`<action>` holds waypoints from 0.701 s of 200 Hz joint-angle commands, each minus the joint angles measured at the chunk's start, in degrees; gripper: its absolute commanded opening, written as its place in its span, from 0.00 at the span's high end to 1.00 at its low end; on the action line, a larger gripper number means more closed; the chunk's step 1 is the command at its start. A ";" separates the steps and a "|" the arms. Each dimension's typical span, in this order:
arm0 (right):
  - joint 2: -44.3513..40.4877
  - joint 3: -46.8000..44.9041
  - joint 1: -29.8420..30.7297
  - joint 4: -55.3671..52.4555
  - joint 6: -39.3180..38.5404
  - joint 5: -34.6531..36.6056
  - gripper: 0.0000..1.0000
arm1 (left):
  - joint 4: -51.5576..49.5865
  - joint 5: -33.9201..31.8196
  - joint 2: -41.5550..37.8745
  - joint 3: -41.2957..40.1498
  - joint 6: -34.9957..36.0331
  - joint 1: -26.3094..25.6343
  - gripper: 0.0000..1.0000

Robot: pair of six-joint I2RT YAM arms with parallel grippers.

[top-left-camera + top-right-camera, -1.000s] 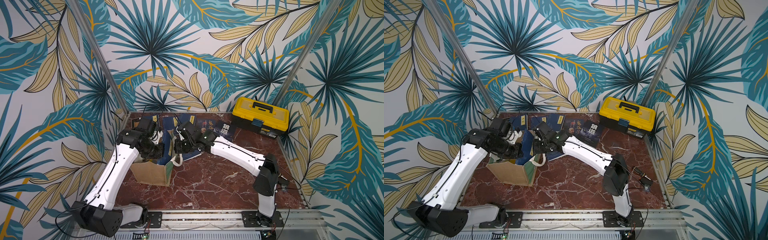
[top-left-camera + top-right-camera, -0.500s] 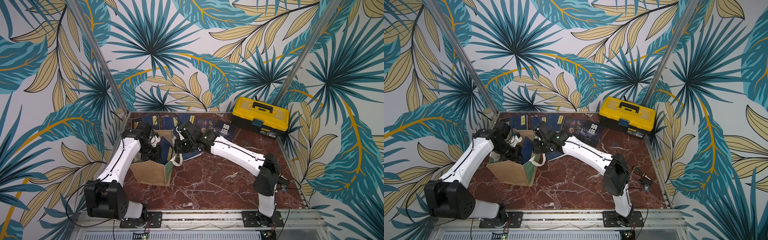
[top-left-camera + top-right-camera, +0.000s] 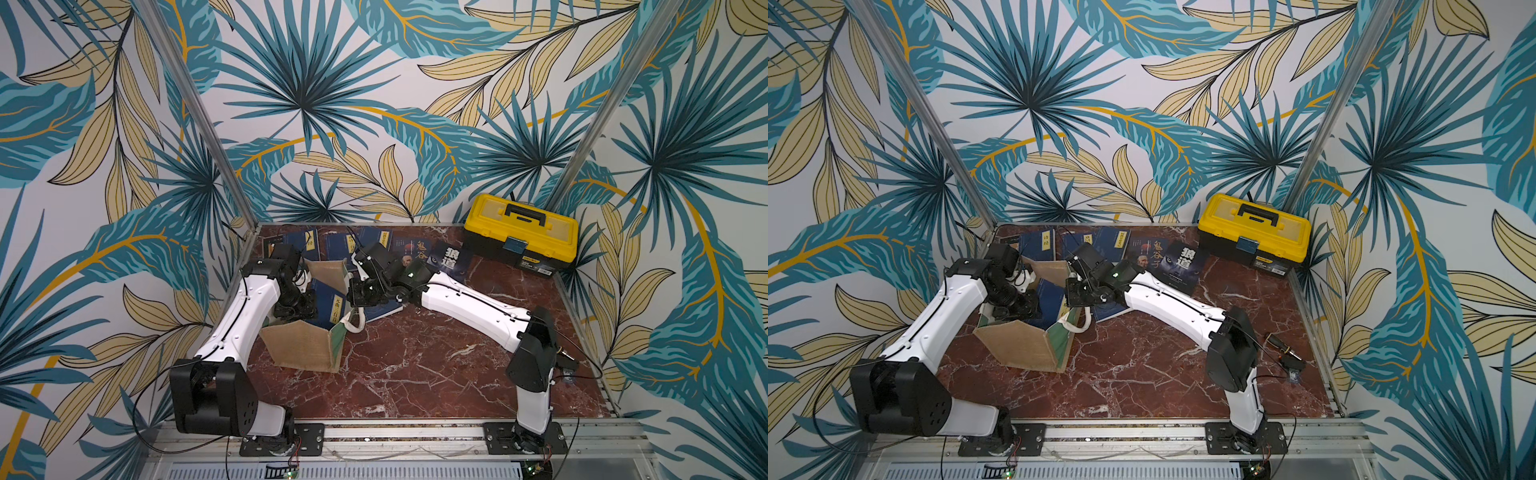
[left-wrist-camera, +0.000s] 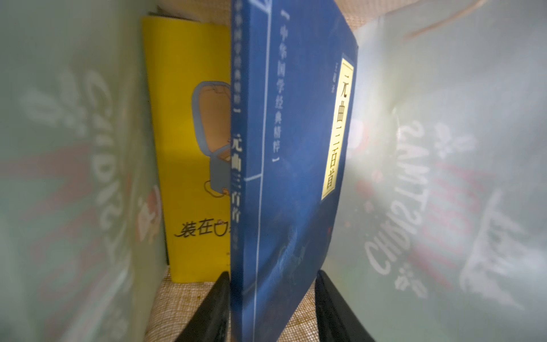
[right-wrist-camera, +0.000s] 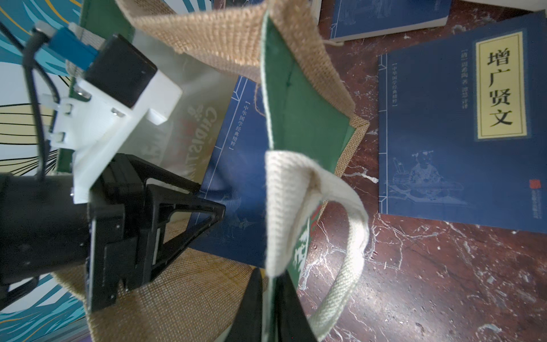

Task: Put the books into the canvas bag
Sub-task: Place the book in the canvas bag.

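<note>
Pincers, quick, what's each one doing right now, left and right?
Left pincer: open, straddling the navy paperback inside the canvas bag.
Right pincer: closed on the canvas bag's rim.

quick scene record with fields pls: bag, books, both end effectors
canvas bag: standing, mouth open
in bag: navy book on edge, yellow book next to it
left end effector: inside bag, jaws open either side of navy book
right end effector: shut on bag's rim
loose books: several lying behind and beside bag
toolbox: closed, far right corner
</note>
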 commanded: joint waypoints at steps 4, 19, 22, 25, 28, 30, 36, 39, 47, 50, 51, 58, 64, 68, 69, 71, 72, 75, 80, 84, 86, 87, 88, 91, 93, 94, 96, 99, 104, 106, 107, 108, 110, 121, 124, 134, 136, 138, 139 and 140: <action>-0.40 0.52 -0.07 -1.54 -1.20 0.29 0.84 | -1.60 -4.84 -2.86 2.67 -0.25 0.37 0.50; 0.02 0.91 -0.10 -1.69 -1.23 0.06 0.81 | -1.99 -6.30 -4.14 3.83 -0.44 0.34 0.49; -0.02 0.93 -0.09 -1.67 -1.19 0.00 0.80 | -1.99 -6.47 -4.43 4.01 -0.43 0.31 0.49; 0.02 0.95 -0.09 -1.69 -1.18 0.06 0.79 | -1.99 -6.56 -4.78 4.14 -0.39 0.31 0.49; 0.04 0.95 -0.04 -1.68 -1.19 0.07 0.78 | -1.99 -6.59 -5.05 4.23 -0.36 0.36 0.49; 0.08 1.02 -0.09 -1.66 -1.27 0.04 0.77 | -1.99 -6.61 -5.23 4.38 -0.24 0.33 0.49; 0.05 1.11 -0.10 -1.83 -1.29 0.22 0.75 | -1.99 -6.67 -5.82 4.78 -0.23 0.29 0.49; -0.01 1.12 -0.05 -1.83 -1.28 0.32 0.74 | -1.99 -6.60 -6.10 4.87 -0.20 0.28 0.49; -0.05 1.13 -0.05 -1.94 -1.45 0.57 0.71 | -1.99 -6.57 -7.02 5.34 -0.41 0.26 0.49; -0.18 1.13 -0.09 -2.00 -1.51 0.65 0.70 | -1.94 -6.52 -7.33 5.46 -0.48 0.21 0.49; -0.20 1.13 -0.05 -2.02 -1.54 0.62 0.70 | -1.92 -6.53 -7.42 5.47 -0.52 0.25 0.49; -0.36 1.16 -0.03 -2.11 -1.69 0.90 0.68 | -1.91 -6.29 -8.19 5.97 -0.58 0.28 0.49; -0.54 1.21 -0.09 -2.12 -1.86 1.03 0.66 | -1.94 -5.96 -8.77 6.21 -0.70 0.28 0.49; -0.70 1.21 -0.07 -2.12 -1.87 1.17 0.66 | -1.90 -5.65 -9.20 6.53 -0.79 0.28 0.49; -0.73 1.21 -0.09 -2.17 -1.93 1.14 0.65 | -1.90 -5.52 -9.28 6.62 -0.85 0.28 0.49; -0.82 1.21 -0.10 -2.20 -1.94 1.19 0.65 | -1.94 -5.35 -9.52 6.76 -0.89 0.22 0.49; -0.88 1.21 -0.10 -2.20 -1.97 1.25 0.64 | -1.92 -5.33 -9.61 6.78 -0.94 0.21 0.49; -0.99 1.21 -0.06 -2.26 -2.10 1.41 0.63 | -1.90 -5.17 -9.89 7.00 -1.07 0.17 0.49; -1.30 1.21 -0.06 -2.36 -2.25 1.68 0.62 | -1.98 -4.68 -10.33 7.42 -1.32 0.18 0.49; -1.56 1.26 -0.07 -2.43 -2.43 1.72 0.61 | -2.06 -4.29 -10.68 7.74 -1.50 0.14 0.49; -1.66 1.29 -0.05 -2.45 -2.66 1.95 0.60 | -2.01 -4.08 -10.85 7.94 -1.63 0.12 0.49; -1.74 1.30 -0.08 -2.46 -2.68 2.02 0.60 | -2.00 -3.99 -10.99 8.03 -1.70 0.11 0.49; -1.78 1.30 -0.05 -2.51 -2.78 2.05 0.59 | -1.99 -3.94 -11.09 8.08 -1.74 0.02 0.49; -2.02 1.30 -0.05 -2.60 -2.93 2.30 0.58 | -2.03 -3.73 -11.38 8.37 -1.97 -0.05 0.49; -2.17 1.30 -0.11 -2.68 -3.00 2.43 0.58 | -1.95 -3.55 -11.56 8.43 -2.07 -0.11 0.49; -2.26 1.30 -0.15 -2.71 -3.07 2.52 0.58 | -1.97 -3.46 -11.64 8.50 -2.15 -0.13 0.49; -2.43 1.41 -0.12 -2.73 -3.23 2.66 0.57 | -1.96 -3.32 -11.73 8.77 -2.27 -0.26 0.49; -2.69 1.32 -0.19 -2.88 -3.46 2.91 0.56 | -1.98 -3.10 -12.00 8.96 -2.49 -0.43 0.49; -3.14 1.30 -0.28 -3.11 -3.75 3.34 0.54 | -1.99 -2.74 -12.37 9.57 -2.98 -0.75 0.49; -3.38 1.30 -0.24 -3.16 -3.84 3.46 0.53 | -1.99 -2.64 -12.53 9.78 -3.18 -0.88 0.49; -3.47 1.30 -0.26 -3.21 -3.89 3.52 0.53 | -1.99 -2.61 -12.66 9.88 -3.23 -0.96 0.49; -3.52 1.30 -0.23 -3.24 -4.00 3.55 0.53 | -1.94 -2.55 -12.72 9.97 -3.34 -1.04 0.49; -3.80 1.30 -0.31 -3.41 -4.10 3.77 0.52 | -1.91 -2.46 -12.88 10.21 -3.60 -1.23 0.49; -5.38 1.01 -0.37 -3.87 -4.86 4.80 0.50 | -1.94 -2.14 -13.56 11.57 -4.83 -2.96 0.49; -5.86 0.85 -0.37 -3.93 -5.04 5.22 0.49 | -1.91 -2.22 -13.64 12.08 -5.12 -3.57 0.49; -7.71 -0.14 -0.41 -3.84 -5.64 6.72 0.48 | -1.90 -2.68 -14.01 13.73 -6.38 -6.13 0.49; -8.12 -0.40 -0.40 -3.80 -5.74 7.09 0.48 | -1.88 -2.80 -14.04 14.14 -6.67 -6.66 0.49; -8.53 -0.66 -0.42 -3.66 -5.92 7.40 0.47 | -1.83 -2.87 -14.02 14.57 -6.98 -7.19 0.49; -8.73 -0.82 -0.39 -3.68 -5.98 7.60 0.47 | -1.82 -2.90 -14.02 14.73 -7.15 -7.41 0.49; -8.97 -0.99 -0.38 -3.65 -6.01 7.83 0.47 | -1.82 -2.96 -14.02 14.90 -7.28 -7.69 0.49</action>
